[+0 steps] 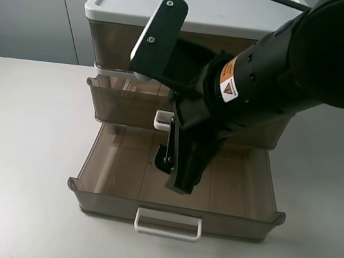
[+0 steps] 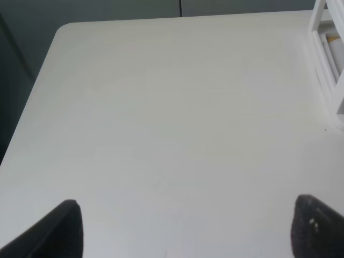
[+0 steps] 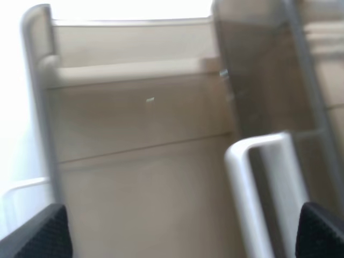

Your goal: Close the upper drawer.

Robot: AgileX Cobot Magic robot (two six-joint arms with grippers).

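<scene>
A smoky-brown plastic drawer unit with a white top (image 1: 179, 2) stands at the back of the table. Its upper pulled drawer (image 1: 121, 101) sticks out a little, with a white handle (image 1: 162, 120). The lowest drawer (image 1: 241, 186) is pulled far out. My right gripper (image 1: 178, 166) hangs open over the lowest drawer, just in front of the upper drawer's handle. In the right wrist view the handle (image 3: 258, 183) lies between the spread fingertips (image 3: 48, 234) of the right gripper (image 3: 185, 236). My left gripper (image 2: 185, 226) is open over bare table, out of the exterior view.
The lowest drawer has its own white handle (image 1: 168, 224) near the table's front. The white table (image 1: 16, 163) spreads to the left and right of the unit. A white frame (image 2: 328, 54) shows at the edge of the left wrist view.
</scene>
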